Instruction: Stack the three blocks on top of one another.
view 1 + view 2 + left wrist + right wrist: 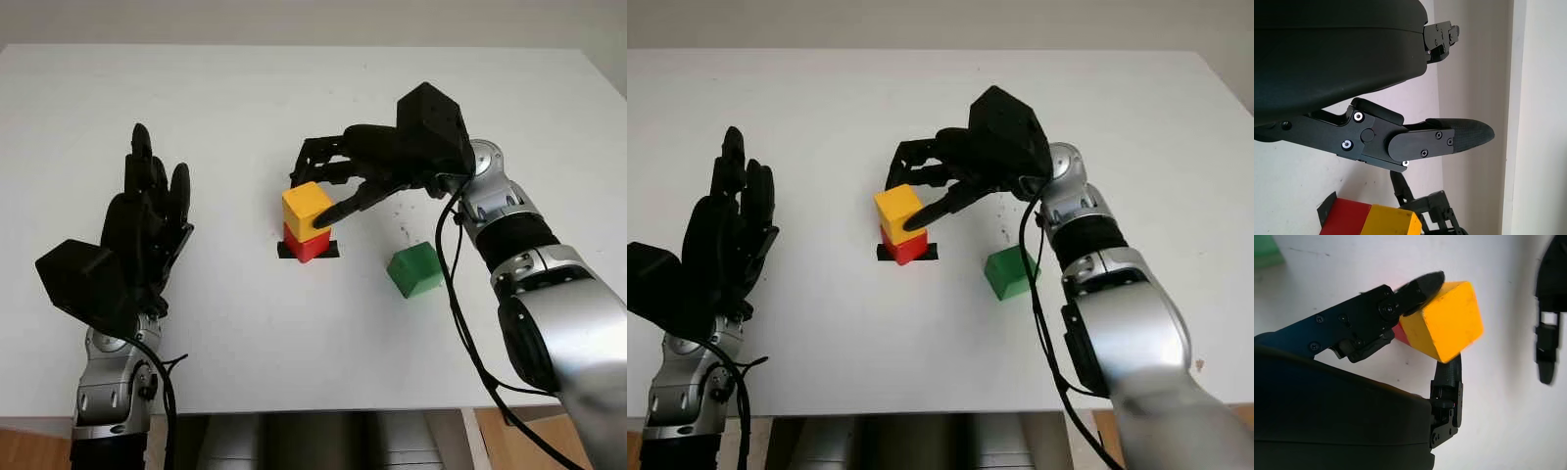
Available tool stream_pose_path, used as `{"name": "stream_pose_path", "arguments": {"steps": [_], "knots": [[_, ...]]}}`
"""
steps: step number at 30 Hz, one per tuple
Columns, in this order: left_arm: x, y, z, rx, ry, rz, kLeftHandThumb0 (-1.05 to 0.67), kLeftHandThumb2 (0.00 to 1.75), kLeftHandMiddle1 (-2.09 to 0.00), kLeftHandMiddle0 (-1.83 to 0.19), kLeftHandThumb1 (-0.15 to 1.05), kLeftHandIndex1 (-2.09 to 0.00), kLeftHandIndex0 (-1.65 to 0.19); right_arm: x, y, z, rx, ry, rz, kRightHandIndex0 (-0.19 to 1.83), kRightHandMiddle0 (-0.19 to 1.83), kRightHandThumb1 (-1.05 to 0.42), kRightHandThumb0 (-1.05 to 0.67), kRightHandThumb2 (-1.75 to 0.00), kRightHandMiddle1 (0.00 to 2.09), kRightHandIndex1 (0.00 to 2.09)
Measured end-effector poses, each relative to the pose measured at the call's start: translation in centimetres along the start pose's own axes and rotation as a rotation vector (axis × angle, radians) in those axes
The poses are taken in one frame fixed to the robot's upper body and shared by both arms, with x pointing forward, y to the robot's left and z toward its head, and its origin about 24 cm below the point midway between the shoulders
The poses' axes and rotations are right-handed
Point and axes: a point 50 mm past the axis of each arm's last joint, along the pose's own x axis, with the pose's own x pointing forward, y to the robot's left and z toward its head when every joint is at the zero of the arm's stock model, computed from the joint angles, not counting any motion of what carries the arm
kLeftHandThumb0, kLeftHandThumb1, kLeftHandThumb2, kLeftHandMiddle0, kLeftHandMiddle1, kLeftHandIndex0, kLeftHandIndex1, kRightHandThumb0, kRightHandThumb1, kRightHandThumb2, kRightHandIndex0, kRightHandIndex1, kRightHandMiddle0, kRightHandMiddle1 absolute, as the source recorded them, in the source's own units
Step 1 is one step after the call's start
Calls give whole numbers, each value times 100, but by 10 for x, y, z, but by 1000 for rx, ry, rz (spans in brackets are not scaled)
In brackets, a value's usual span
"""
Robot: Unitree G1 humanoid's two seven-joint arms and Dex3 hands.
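A yellow block sits slightly askew on a red block, which stands on a black square mark at the table's middle. My right hand reaches in from the right and is partly open around the yellow block: one finger is at its near side, others curl behind its far side. A green block lies alone on the table, right of the stack and left of my right forearm. My left hand hovers open at the left, well away from the blocks.
The white table stretches wide around the stack, with its front edge near me. A few small dark specks mark the surface beside the green block.
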Motion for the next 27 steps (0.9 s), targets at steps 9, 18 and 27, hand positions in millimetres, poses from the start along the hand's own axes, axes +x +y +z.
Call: {"name": "stream_pose_path", "arguments": {"steps": [9, 18, 27], "knots": [[0, 0, 0, 0, 3, 1, -68, 49, -3, 19, 105, -5, 17, -1, 1, 7, -74, -26, 43, -19, -19, -83, -83, -5, 14, 0], [0, 0, 0, 1, 2, 1, -67, 50, -2, 19, 105, -5, 17, -17, -12, 19, -88, -114, -61, -19, -19, -84, -86, -6, 0, 0], [0, 0, 0, 1, -1, 2, -68, 49, -3, 19, 105, -5, 16, -66, -37, 22, -45, -192, -315, -5, -3, -89, -81, -6, 9, 8]]}}
